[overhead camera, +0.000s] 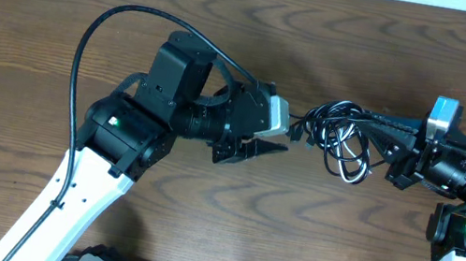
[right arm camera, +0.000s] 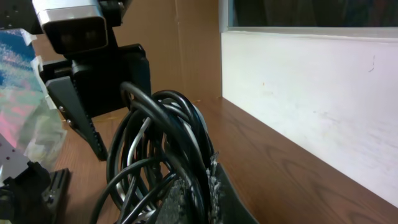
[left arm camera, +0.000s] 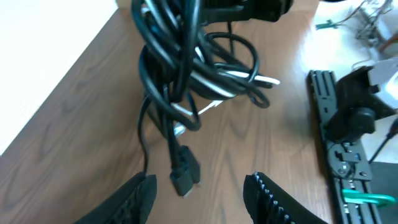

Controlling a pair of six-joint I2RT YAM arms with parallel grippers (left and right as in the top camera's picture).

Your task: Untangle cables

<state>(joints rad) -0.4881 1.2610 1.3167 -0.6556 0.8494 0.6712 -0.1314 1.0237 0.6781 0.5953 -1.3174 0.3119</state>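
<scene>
Jaws of left gripper point(overhead camera: 283, 141) partly open, empty, facing black plug point(left arm camera: 185, 167). Cables point(overhead camera: 341, 139): tangled bundle right of centre above table point(overhead camera: 197, 229), hanging from right gripper point(overhead camera: 374, 126), which is clamped on several loops. Risk: left grip catching multiple strands, then pull tightening knot; plug snagging loop; bundle slipping from right gripper under load.

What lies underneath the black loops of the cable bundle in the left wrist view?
A white cable shows beneath the black cables, with the wooden table below both. How far the white cable runs under the loops is hidden.
</scene>
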